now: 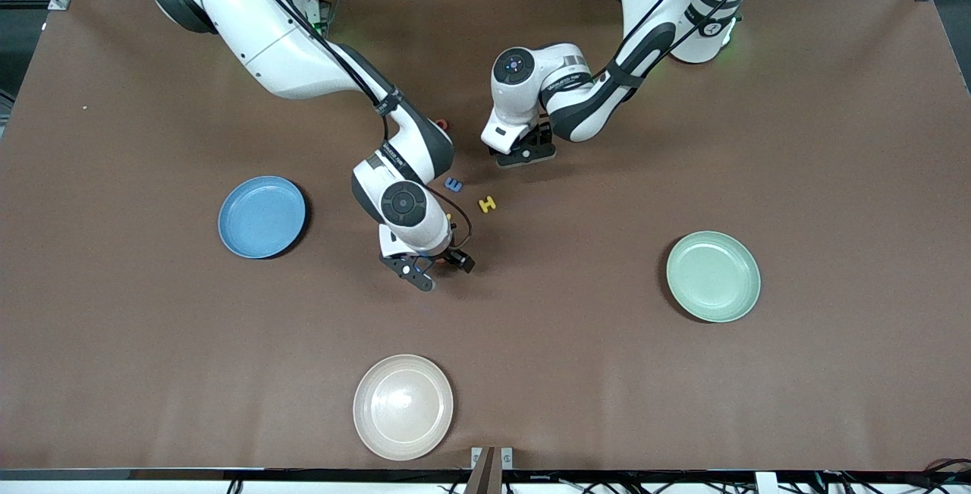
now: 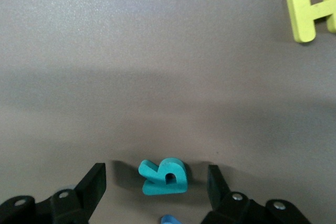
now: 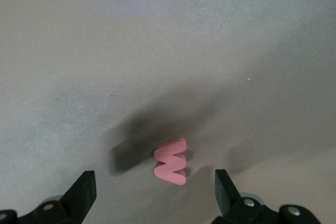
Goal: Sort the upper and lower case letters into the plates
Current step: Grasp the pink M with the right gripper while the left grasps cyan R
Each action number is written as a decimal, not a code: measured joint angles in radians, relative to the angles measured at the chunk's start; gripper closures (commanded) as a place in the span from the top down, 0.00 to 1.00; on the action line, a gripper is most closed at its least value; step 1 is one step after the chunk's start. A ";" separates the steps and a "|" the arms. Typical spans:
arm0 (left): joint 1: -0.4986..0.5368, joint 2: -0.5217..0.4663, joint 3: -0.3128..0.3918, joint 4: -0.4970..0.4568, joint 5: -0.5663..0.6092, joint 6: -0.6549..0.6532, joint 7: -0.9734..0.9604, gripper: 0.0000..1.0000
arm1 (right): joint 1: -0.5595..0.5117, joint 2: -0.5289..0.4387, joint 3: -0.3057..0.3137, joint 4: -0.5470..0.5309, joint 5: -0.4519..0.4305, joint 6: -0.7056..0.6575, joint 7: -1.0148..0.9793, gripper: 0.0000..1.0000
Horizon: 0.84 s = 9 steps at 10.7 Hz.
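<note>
My left gripper (image 1: pixel 526 152) is open near the table's middle, its fingers either side of a teal letter (image 2: pixel 164 177) that lies on the table. A yellow H (image 2: pixel 312 13) lies farther off, also in the front view (image 1: pixel 487 204), beside a blue letter (image 1: pixel 453 184). A red letter (image 1: pixel 442 124) peeks out by the right arm. My right gripper (image 1: pixel 428 270) is open over a pink-red W (image 3: pixel 171 161), which lies between its fingers. The blue plate (image 1: pixel 262 217) is toward the right arm's end. The mint plate (image 1: pixel 713 276) is toward the left arm's end. Both plates hold nothing.
A cream-beige plate (image 1: pixel 403 406) sits near the table's front edge, nearer the camera than my right gripper. A small blue piece (image 2: pixel 169 219) shows at the edge of the left wrist view. Other letters are hidden under the arms.
</note>
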 measured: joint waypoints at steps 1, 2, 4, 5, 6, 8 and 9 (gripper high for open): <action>0.000 0.003 0.000 0.000 0.010 0.001 -0.005 0.73 | 0.000 0.000 -0.001 0.001 0.000 0.000 0.000 1.00; 0.000 0.006 0.000 0.000 0.019 0.005 -0.015 0.73 | 0.000 0.000 -0.003 0.004 0.000 0.000 0.000 0.94; 0.000 0.007 -0.003 0.000 0.027 0.014 -0.028 0.72 | -0.003 0.000 -0.008 0.008 -0.001 0.000 0.000 0.81; 0.000 0.008 -0.003 0.000 0.027 0.015 -0.029 0.68 | -0.004 0.000 -0.009 0.009 -0.003 0.000 0.000 0.69; 0.000 0.009 -0.003 0.000 0.027 0.017 -0.030 0.53 | -0.005 0.000 -0.009 0.009 -0.006 0.000 0.000 0.68; 0.000 0.009 -0.004 0.000 0.028 0.027 -0.030 0.10 | -0.008 0.002 -0.011 0.008 -0.010 -0.001 0.000 0.68; 0.000 0.009 -0.008 -0.001 0.039 0.028 -0.031 0.00 | -0.010 0.005 -0.012 0.007 -0.011 -0.001 0.000 0.68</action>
